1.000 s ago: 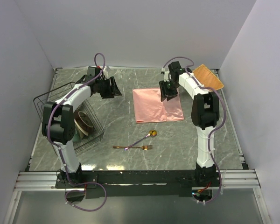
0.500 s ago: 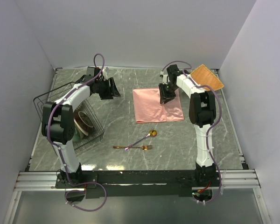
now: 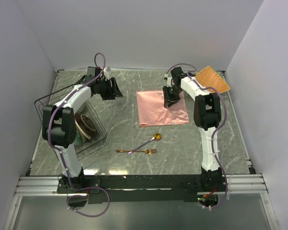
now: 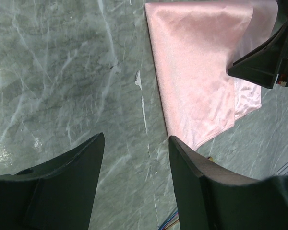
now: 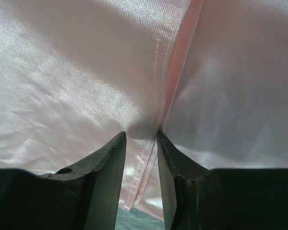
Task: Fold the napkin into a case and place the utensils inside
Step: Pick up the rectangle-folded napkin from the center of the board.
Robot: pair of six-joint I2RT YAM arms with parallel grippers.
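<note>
The salmon-pink napkin lies flat at mid-table with a folded layer on its left part. My right gripper is down on its upper middle. In the right wrist view its jaws are part open, astride the hemmed fold edge of the napkin. My left gripper is open and empty, held above bare table left of the napkin; its fingertips frame the marble. The gold spoon and gold fork lie crossed nearer the front, untouched.
A black wire rack with a brown bowl and other crockery stands at the left. An orange-tan woven mat lies at the back right corner. White walls enclose the grey marble table.
My right gripper has lowered onto the napkin. The left gripper has barely moved. The utensils are unmoved.
</note>
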